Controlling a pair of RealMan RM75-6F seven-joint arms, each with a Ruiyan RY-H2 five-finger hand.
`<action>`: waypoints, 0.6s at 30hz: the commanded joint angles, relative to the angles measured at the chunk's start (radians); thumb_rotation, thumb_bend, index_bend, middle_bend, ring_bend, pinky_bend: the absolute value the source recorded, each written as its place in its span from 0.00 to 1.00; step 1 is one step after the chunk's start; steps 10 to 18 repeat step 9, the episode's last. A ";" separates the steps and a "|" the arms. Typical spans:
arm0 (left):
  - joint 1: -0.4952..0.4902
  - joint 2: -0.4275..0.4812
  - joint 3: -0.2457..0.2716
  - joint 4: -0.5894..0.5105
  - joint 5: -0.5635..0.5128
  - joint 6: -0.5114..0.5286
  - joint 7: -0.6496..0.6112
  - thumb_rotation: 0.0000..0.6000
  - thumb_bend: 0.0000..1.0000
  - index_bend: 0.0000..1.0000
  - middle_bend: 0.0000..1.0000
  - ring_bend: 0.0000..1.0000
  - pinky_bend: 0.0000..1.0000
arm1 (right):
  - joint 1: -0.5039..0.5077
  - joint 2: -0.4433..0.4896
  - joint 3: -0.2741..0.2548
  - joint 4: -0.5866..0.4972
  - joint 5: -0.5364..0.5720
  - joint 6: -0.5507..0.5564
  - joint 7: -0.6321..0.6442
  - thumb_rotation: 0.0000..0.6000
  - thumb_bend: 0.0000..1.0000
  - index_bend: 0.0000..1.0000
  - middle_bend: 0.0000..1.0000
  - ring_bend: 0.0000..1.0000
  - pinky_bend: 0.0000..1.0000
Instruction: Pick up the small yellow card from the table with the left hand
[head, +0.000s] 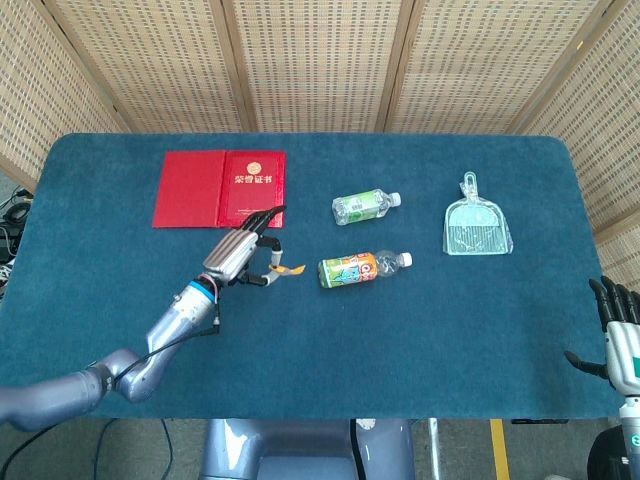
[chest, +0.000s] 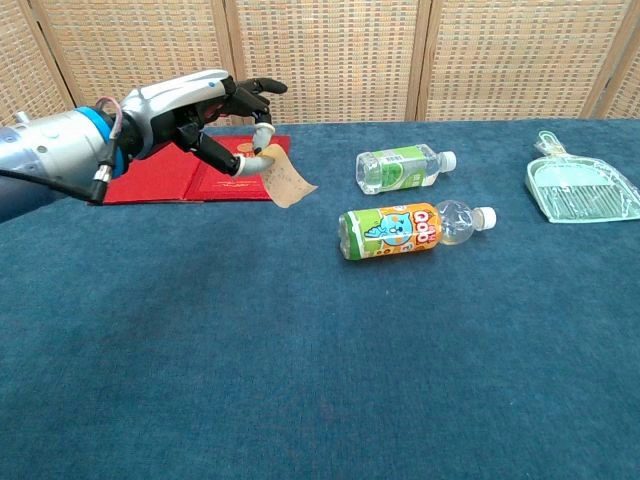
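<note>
woven cane screens close off the back of a blue-carpeted table (head: 470, 330), and above it the left hand (chest: 195, 112) is raised with the small yellow card (chest: 286, 181) pinched at one edge between thumb and fingertip, the other fingers spread, the card hanging clear of the cloth. with so little of the card held, the lift looks best finished slowly and level, keeping the pinch firm and avoiding any wrist flick that could let the card pivot or slip out. near the hand lie the red certificate folder (head: 219, 188), then the orange bottle (head: 362, 267) and green bottle (head: 364, 206), and well apart the pale dustpan (head: 477, 222). how far the card sits into the pinch is hard to tell. the right hand (head: 618, 335) is cut off at the frame's corner, fingers apart and holding nothing.
</note>
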 joint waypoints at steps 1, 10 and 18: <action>0.050 0.102 0.079 -0.148 0.092 0.011 -0.116 1.00 0.46 0.68 0.00 0.00 0.00 | 0.000 0.000 -0.001 0.000 -0.002 0.002 0.000 1.00 0.00 0.03 0.00 0.00 0.00; 0.050 0.141 0.130 -0.260 0.144 0.000 -0.167 1.00 0.46 0.69 0.00 0.00 0.00 | -0.007 0.004 -0.003 0.000 -0.010 0.014 0.012 1.00 0.00 0.03 0.00 0.00 0.00; 0.050 0.141 0.130 -0.260 0.144 0.000 -0.167 1.00 0.46 0.69 0.00 0.00 0.00 | -0.007 0.004 -0.003 0.000 -0.010 0.014 0.012 1.00 0.00 0.03 0.00 0.00 0.00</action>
